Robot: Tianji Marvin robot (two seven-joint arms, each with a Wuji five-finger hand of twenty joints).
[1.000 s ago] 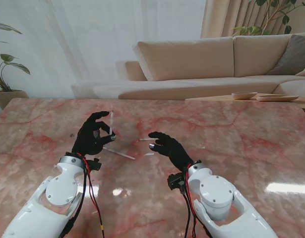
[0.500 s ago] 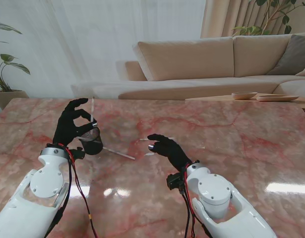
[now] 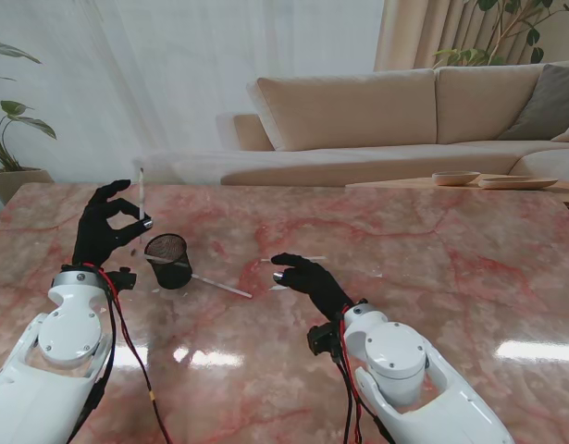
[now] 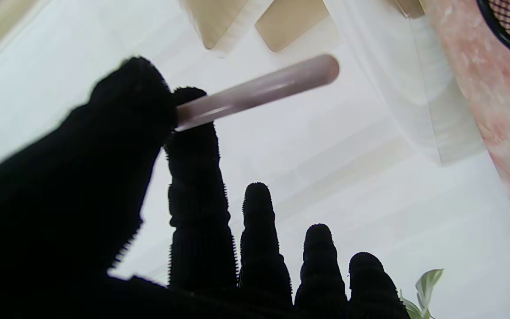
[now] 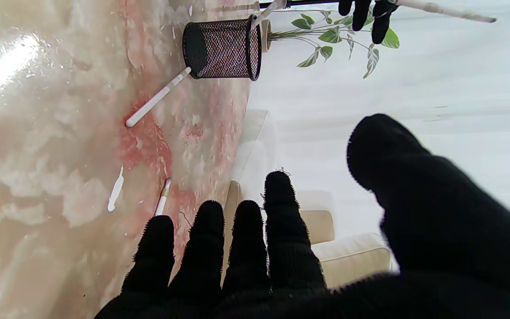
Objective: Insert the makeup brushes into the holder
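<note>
Right wrist and stand: second brush [image 5: 156, 102] leaning in holder [image 5: 222, 48]

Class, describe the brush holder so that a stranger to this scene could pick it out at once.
Start at the pink marble table and go to its left half. Just right of the raised left hand stands the holder, the only black mesh cup; a white brush lies beside its base.

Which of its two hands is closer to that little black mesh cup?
Left. The left hand, pinching a brush, is just left of the holder; the right hand hovers well off to its right.
</note>
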